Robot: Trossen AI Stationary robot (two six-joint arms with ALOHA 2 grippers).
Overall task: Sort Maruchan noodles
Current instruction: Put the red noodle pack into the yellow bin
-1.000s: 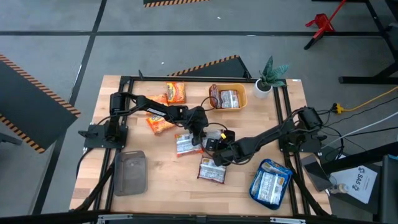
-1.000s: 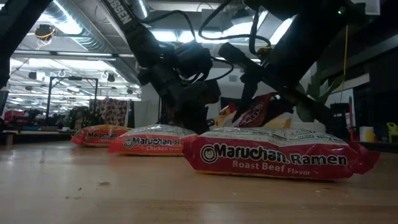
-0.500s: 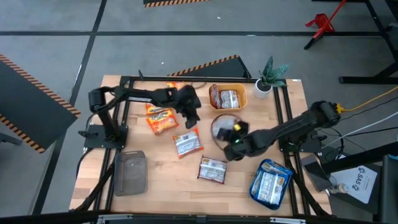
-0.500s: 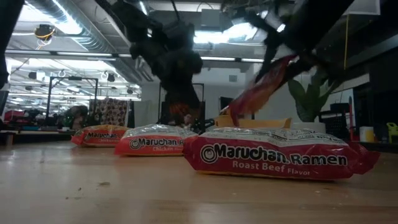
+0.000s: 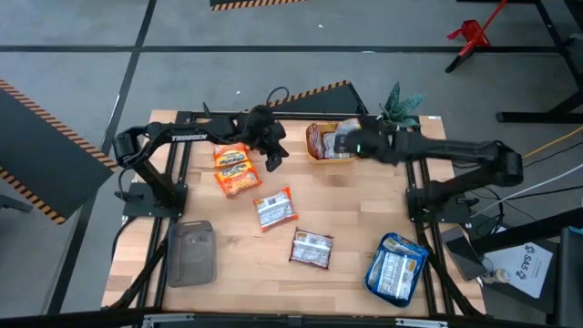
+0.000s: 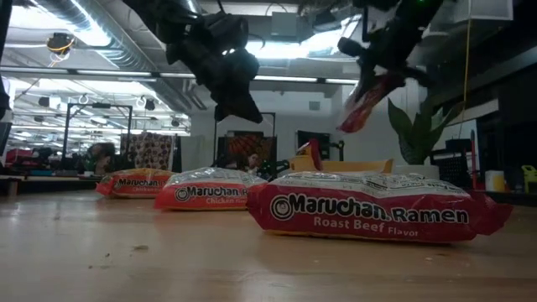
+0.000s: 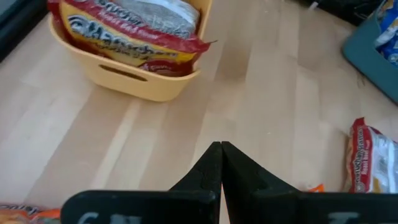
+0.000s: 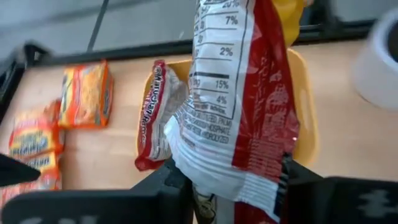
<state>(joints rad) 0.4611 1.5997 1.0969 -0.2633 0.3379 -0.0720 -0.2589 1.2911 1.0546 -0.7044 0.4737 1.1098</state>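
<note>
My right gripper (image 5: 357,144) holds a red-and-white Maruchan packet (image 8: 236,93) over the yellow bowl (image 5: 351,157) at the table's far side. Another red packet (image 8: 158,118) lies inside the bowl. My left gripper (image 5: 273,162) is shut and empty, raised above the table left of the bowl; the low view shows it up high (image 6: 239,105). Orange packets (image 5: 237,169) lie flat at the far left. Two red-and-white packets (image 5: 273,209) (image 5: 311,248) lie flat mid-table. My right gripper pinches the packet's crimped end seam (image 8: 249,186) between its two fingers. The fingers slant down from the table's right side. The packet (image 6: 367,99) is lifted clear, tilted and hanging below the gripper above the bowl.
A teal tray (image 5: 412,290) with blue-and-white packets sits at the near right. A grey tray (image 5: 192,253) sits at the near left. A potted plant (image 5: 392,114) stands at the far right, beside the bowl. Bare wood shows between the bowl and the mid-table packets.
My right gripper has carried the red-and-white packet up from mid-table toward the far edge, to above the yellow bowl, rolling as it went. My left gripper, still shut, has risen and drawn back toward the far left.
</note>
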